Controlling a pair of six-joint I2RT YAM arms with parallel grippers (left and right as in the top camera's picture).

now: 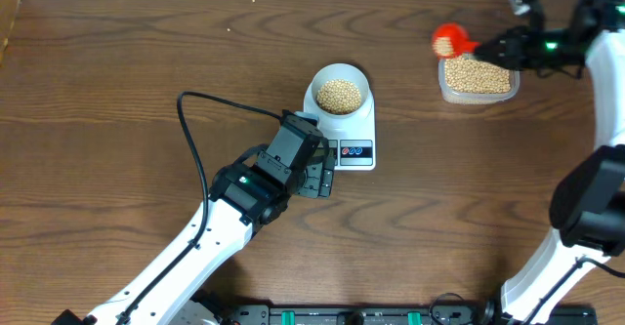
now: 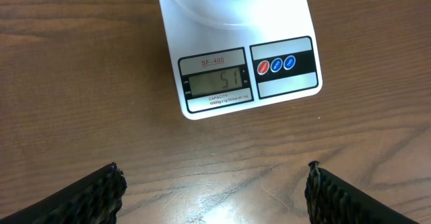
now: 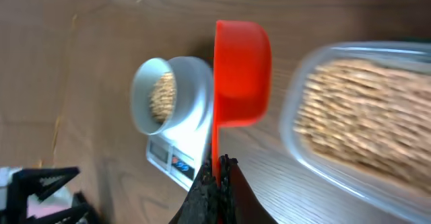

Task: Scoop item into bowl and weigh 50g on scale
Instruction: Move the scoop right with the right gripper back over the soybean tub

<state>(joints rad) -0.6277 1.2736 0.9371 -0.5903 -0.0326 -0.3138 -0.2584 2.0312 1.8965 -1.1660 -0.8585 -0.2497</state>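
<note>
The white bowl (image 1: 340,93) holds a heap of tan beans (image 1: 339,95) and stands on the white scale (image 1: 357,153). In the left wrist view the scale's display (image 2: 215,82) reads 51, beside its red and blue buttons (image 2: 276,65). My left gripper (image 2: 214,192) is open and empty, just in front of the scale. My right gripper (image 3: 219,173) is shut on the handle of a red scoop (image 3: 241,69), held over the left rim of the clear container of beans (image 1: 478,75). The scoop (image 1: 447,41) carries a few beans.
A black cable (image 1: 195,130) runs across the table left of the scale to the left arm. The right arm (image 1: 586,198) stands along the right edge. The table's front edge carries a black rail (image 1: 352,315).
</note>
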